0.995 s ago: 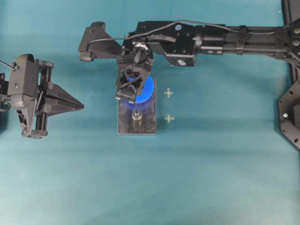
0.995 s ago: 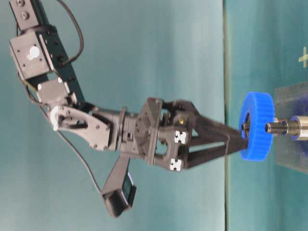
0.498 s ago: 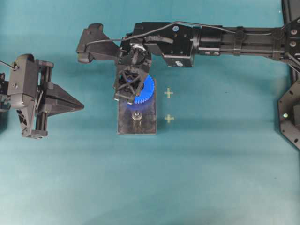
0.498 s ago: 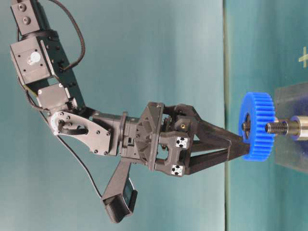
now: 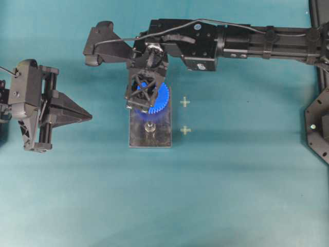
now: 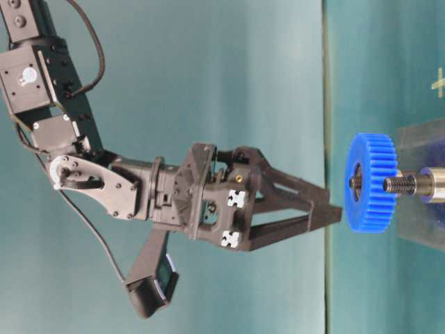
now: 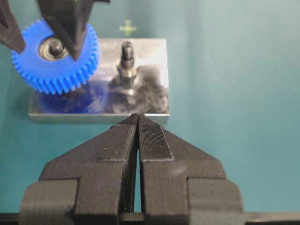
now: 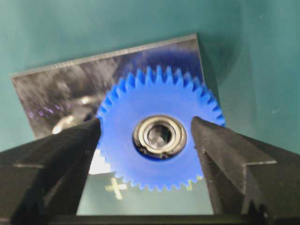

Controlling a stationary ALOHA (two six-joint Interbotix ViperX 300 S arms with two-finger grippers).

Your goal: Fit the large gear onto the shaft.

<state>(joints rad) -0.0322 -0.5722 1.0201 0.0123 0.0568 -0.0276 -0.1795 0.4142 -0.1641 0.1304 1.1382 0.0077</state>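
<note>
The large gear (image 8: 154,93), bright blue with a silver-ringed hub, sits level on one shaft of the grey plate (image 5: 162,136); the shaft tip (image 7: 55,47) shows through the hub. In the table-level view my right gripper (image 6: 339,211) hovers just above the gear (image 6: 372,202), clear of it. Its fingers (image 8: 70,150) stand wide apart on either side of the hub, so it is open and empty. The second peg (image 7: 126,58) stands bare beside the gear. My left gripper (image 7: 138,116) is shut and empty, to the left of the plate.
Two pale cross marks (image 5: 185,102) (image 5: 185,130) lie on the teal mat right of the plate. My right arm (image 5: 247,38) stretches across the top of the overhead view. A black fixture (image 5: 318,123) sits at the right edge.
My right gripper has opened, let go of the gear and drawn back upward. The gear stays on its shaft. The left arm has not moved.
</note>
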